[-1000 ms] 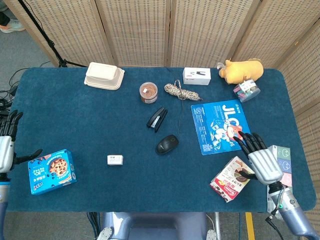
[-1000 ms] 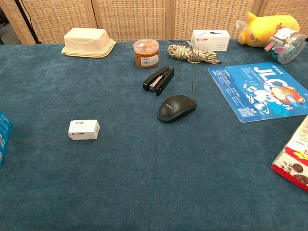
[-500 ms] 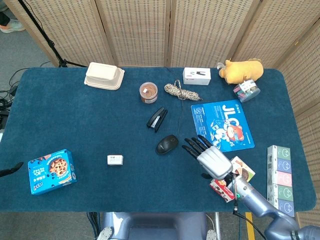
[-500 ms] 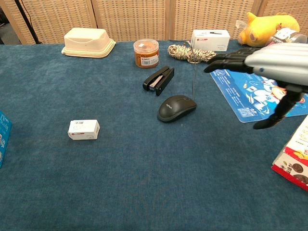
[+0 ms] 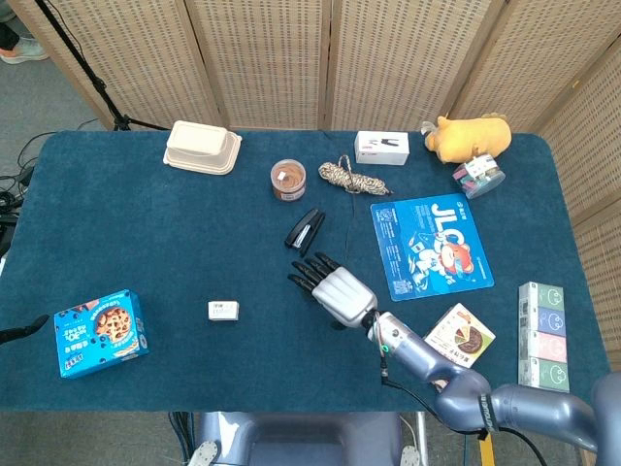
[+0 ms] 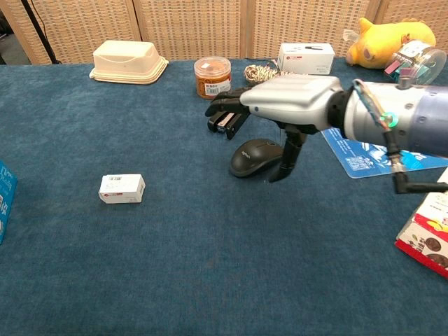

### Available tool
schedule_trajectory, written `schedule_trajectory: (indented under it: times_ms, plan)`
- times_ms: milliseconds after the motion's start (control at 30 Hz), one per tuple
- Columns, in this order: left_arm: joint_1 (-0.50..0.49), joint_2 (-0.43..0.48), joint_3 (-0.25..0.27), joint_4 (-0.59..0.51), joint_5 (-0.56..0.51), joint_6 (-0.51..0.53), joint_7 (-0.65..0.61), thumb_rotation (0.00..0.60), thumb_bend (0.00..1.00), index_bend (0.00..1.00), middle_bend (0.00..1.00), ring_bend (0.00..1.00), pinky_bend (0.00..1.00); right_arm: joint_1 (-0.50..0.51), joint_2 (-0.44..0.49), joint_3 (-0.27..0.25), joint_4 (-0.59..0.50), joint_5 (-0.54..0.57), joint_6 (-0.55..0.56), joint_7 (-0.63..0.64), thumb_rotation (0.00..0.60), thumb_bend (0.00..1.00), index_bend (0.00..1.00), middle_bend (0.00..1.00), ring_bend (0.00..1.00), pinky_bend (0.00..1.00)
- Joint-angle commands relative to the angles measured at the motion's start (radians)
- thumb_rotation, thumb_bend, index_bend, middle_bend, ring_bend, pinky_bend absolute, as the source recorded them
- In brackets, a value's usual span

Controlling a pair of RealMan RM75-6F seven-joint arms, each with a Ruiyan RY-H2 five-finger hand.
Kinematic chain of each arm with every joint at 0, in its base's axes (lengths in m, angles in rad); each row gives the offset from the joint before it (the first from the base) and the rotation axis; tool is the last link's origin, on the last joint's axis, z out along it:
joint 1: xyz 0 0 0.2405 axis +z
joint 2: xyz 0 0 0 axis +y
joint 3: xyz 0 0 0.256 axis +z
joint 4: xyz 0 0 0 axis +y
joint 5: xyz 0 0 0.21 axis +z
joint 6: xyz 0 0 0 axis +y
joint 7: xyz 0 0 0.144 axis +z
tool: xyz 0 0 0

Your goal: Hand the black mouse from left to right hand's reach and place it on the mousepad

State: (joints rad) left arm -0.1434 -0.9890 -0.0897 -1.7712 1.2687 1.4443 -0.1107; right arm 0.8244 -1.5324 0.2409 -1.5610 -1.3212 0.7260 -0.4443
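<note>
The black mouse [image 6: 253, 157] lies on the blue cloth, left of the blue printed mousepad [image 6: 381, 136] [image 5: 432, 248]. My right hand [image 6: 287, 101] [image 5: 335, 288] hovers flat just above the mouse, fingers stretched out toward the left, thumb hanging down by the mouse's right side. It holds nothing. In the head view the hand hides the mouse. Of my left hand only a dark fingertip [image 5: 21, 330] shows at the left edge of the head view.
A black stapler [image 6: 231, 115] sits just behind the mouse, under the fingertips, with an orange jar further back. A small white box [image 6: 122, 188] lies to the left, a cookie box [image 5: 100, 332] far left, a snack box [image 5: 460, 335] front right.
My right hand has swept left from the front right corner, past the mousepad, to over the mouse. My left hand has moved almost out of the head view.
</note>
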Motion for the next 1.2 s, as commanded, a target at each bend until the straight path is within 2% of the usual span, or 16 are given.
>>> schedule_trajectory:
  times_ms: [33, 233, 467, 667, 900, 1200]
  plan:
    - [-0.002, 0.005, -0.007, 0.0, -0.01, -0.014, -0.004, 0.6, 0.07, 0.0, 0.0, 0.0, 0.0, 0.065, -0.07, 0.027, 0.086, 0.051, -0.035, -0.018, 0.6, 0.0, 0.0, 0.0, 0.0, 0.0]
    - [0.003, 0.014, -0.018, 0.001, -0.017, -0.027, -0.027, 0.6, 0.07, 0.0, 0.0, 0.0, 0.0, 0.126, -0.146, 0.018, 0.217, 0.126, -0.079, -0.011, 0.6, 0.0, 0.02, 0.0, 0.0, 0.01]
    - [0.005, 0.028, -0.028, 0.006, -0.023, -0.049, -0.057, 0.6, 0.07, 0.0, 0.0, 0.0, 0.0, 0.156, -0.175, -0.015, 0.297, 0.158, -0.098, -0.006, 0.6, 0.0, 0.07, 0.0, 0.0, 0.07]
    - [0.007, 0.035, -0.035, 0.008, -0.025, -0.061, -0.077, 0.6, 0.07, 0.0, 0.0, 0.0, 0.0, 0.163, -0.167, -0.039, 0.311, 0.154, -0.086, 0.005, 0.6, 0.0, 0.15, 0.07, 0.0, 0.15]
    - [0.009, 0.039, -0.038, 0.006, -0.022, -0.072, -0.082, 0.6, 0.07, 0.0, 0.0, 0.0, 0.0, 0.167, -0.165, -0.058, 0.327, 0.152, -0.072, 0.021, 0.6, 0.0, 0.17, 0.1, 0.01, 0.17]
    - [0.012, 0.039, -0.042, 0.007, -0.024, -0.076, -0.085, 0.6, 0.07, 0.0, 0.0, 0.0, 0.0, 0.155, -0.161, -0.084, 0.344, 0.118, -0.039, 0.066, 0.6, 0.0, 0.21, 0.16, 0.06, 0.22]
